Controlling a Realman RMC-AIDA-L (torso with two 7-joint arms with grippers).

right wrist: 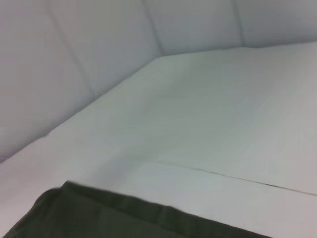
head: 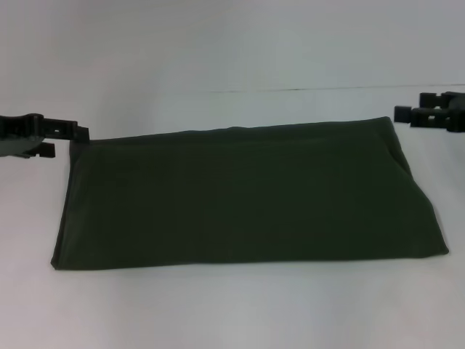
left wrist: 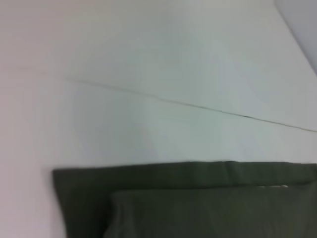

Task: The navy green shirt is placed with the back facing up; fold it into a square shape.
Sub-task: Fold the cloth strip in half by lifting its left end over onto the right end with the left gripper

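Since the navy green shirt (head: 247,196) already lies as a wide rectangle across the middle of the head view on the white table (head: 232,313), the next fold should bring one short end squarely over the other, edges matched, cloth lifted low to avoid wrinkles. The left gripper (head: 73,139) sits at the shirt's upper-left corner, well above it; the right gripper (head: 401,114) hovers just beyond the upper-right corner. Whether either is open or closed, I cannot tell.

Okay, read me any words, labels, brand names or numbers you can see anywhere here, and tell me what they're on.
None can be read. The navy green shirt lies folded on the white table, showing only plain dark fabric. The left gripper and right gripper carry no legible marking.
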